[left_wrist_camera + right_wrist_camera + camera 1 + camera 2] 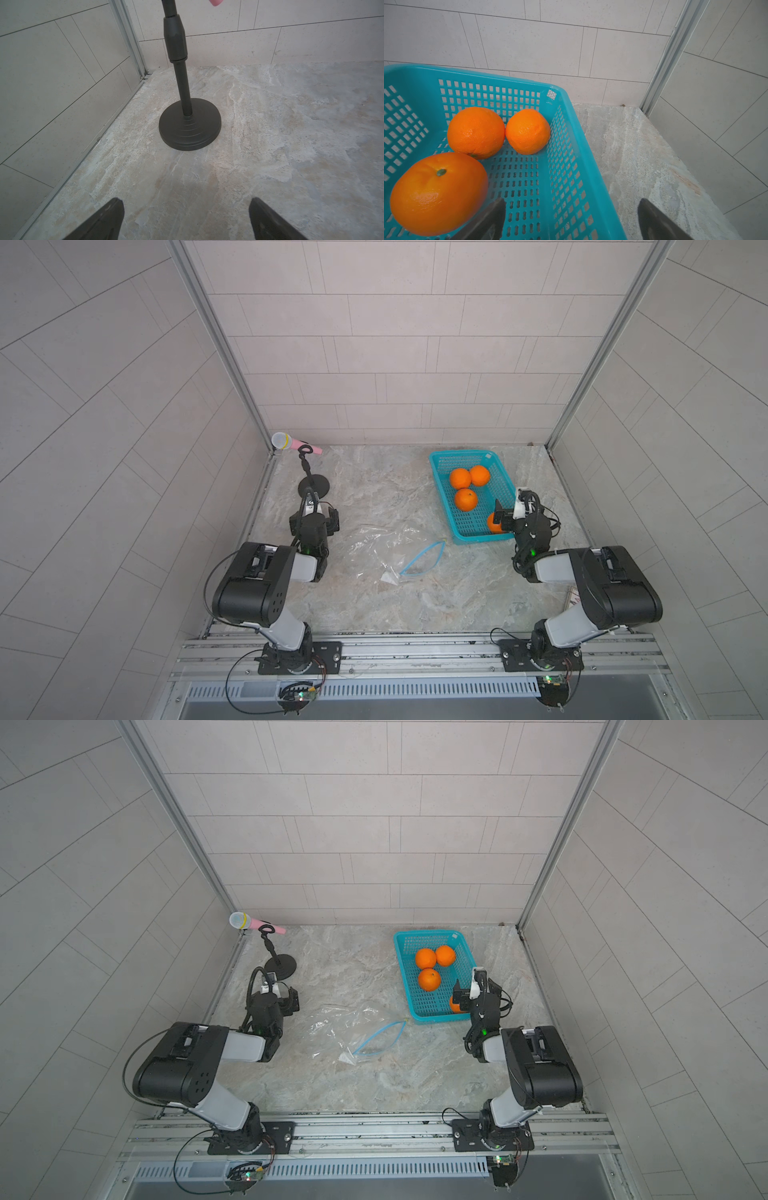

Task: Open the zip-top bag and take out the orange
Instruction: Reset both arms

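Looking down in both top views, we find the zip-top bag (374,549) lying flat on the table (374,610) between the two arms, well apart from either gripper. Its light-blue zip strip (422,560) is bowed into an open loop facing the basket (461,453). We see no fruit inside the clear plastic. In the basket, three oranges (466,499) sit toward the far end and a fourth orange (493,526) sits in the near corner, half hidden beneath the right gripper (572,202).

In the right wrist view that gripper's fingers are spread wide with nothing between them. One finger is over the basket floor, the other beyond the basket's wall over the table. The left gripper (186,200) is likewise spread and empty, above bare table, facing the base of the microphone stand (190,126).

We judge the task all but done: bag open, fruit out. What remains is to clear the right arm cleanly. Since the fingers straddle the basket wall, we would rise straight up first and draw back only once both tips are above the rim. That way the inner finger neither hooks the mesh nor nudges the fourth orange. We would route the retreat away from the bag, whose light film could catch and drag, and leave the left arm short of the stand
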`<state>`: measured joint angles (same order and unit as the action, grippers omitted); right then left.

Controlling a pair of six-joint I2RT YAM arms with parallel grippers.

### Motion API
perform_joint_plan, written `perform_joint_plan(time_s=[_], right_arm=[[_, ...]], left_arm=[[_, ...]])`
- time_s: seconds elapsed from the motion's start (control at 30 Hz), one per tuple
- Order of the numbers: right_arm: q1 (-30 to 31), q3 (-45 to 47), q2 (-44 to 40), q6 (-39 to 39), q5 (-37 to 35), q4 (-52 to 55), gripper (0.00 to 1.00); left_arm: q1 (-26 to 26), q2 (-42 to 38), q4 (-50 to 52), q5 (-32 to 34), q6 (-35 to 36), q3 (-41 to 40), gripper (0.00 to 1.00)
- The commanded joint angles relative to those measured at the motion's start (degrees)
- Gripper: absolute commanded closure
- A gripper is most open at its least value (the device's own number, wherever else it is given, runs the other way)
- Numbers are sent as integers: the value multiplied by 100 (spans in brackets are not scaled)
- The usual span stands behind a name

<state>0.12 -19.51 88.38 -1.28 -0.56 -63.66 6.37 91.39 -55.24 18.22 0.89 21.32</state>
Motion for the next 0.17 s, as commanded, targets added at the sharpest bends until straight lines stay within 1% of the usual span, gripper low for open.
perform_joint_plan(time_s=[0.0, 0.07, 0.13], right_arm=[[41, 21, 76, -83, -13, 714, 0], [41, 11, 158, -122, -34, 604, 0], [41, -37, 113, -123, -95, 754, 0]], left_arm=[[-47, -54, 40, -4, 7, 56, 0], [-61, -34, 100, -44, -7, 89, 0], [-155, -45, 295, -260, -62, 172, 0]])
